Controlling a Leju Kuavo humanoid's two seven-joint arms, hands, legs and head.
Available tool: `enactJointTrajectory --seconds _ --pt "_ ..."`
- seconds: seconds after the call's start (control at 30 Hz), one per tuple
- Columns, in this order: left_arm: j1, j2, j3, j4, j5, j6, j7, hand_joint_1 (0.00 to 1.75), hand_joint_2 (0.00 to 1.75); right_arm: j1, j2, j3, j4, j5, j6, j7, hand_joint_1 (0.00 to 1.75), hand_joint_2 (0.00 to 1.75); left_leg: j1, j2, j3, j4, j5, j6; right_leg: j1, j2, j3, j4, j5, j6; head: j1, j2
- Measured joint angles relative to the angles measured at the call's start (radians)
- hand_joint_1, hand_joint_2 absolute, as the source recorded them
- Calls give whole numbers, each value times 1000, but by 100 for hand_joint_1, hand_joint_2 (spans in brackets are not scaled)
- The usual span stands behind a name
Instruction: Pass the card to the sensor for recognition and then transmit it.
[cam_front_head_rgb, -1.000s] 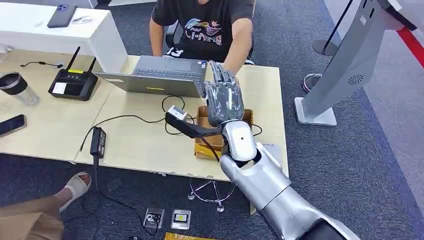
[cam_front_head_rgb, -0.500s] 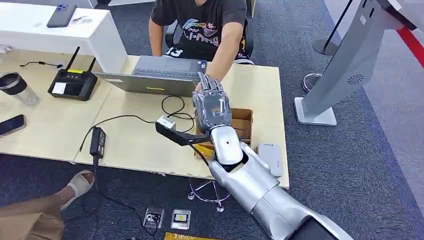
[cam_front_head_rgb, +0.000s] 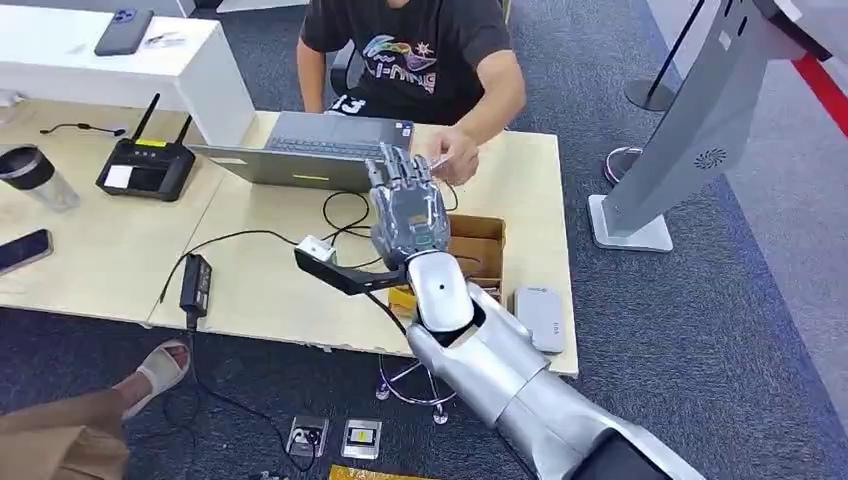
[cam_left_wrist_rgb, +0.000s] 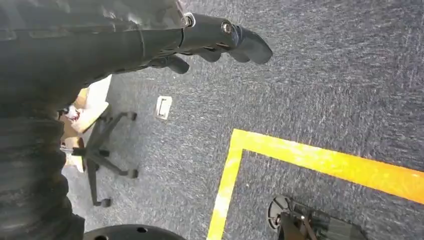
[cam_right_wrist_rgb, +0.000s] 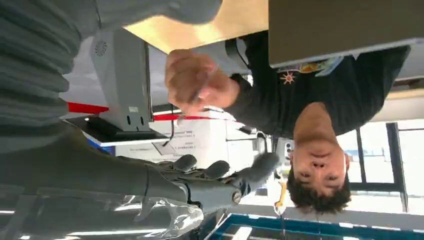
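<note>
Card has been taken into the person's hand, just beyond the right hand's fingertips, now spread and empty.

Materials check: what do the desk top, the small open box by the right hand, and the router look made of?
Desk top: pale wood-look laminate, matte, faint grain and clean edge; could be veneer. Open box beside the right hand: corrugated cardboard, brown, dull, no flaps. Router: black moulded plastic, slightly satin, with two stiff antennas.
</note>
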Motion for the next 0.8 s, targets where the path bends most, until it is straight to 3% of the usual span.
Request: enactJointTrajectory --seconds 0.13,0.3,0.5,0.6,0.8 --pt "0 -6 27 8 -45 0 2 0 175 -15 -4 0 0 18 -18 1 0 175 0 0 0 0 0 0 0 0 0 0 0 0 0 0" --pt "16 -10 50 -9 -103 -3 47 0 175 -18 -32 -20 -34 42 8 8 0 175 0 0 0 0 0 0 0 1 -1 0 0 0 0 0" --pt "31 -2 50 -25 -121 -33 33 0 175 12 -119 -87 -166 56 72 26 0 175 0 1 1 0 0 0 0 2 -1 0 0 0 0 0" --pt "35 1 49 -34 -121 -34 33 0 175 68 -180 -128 -289 58 122 30 0 175 0 1 1 1 0 0 0 1 0 -1 0 0 0 0" --pt "38 3 49 -40 -111 -27 33 0 175 193 -278 -204 -517 -15 139 17 0 175 0 2 2 1 -1 0 0 3 -1 -1 0 0 0 0"
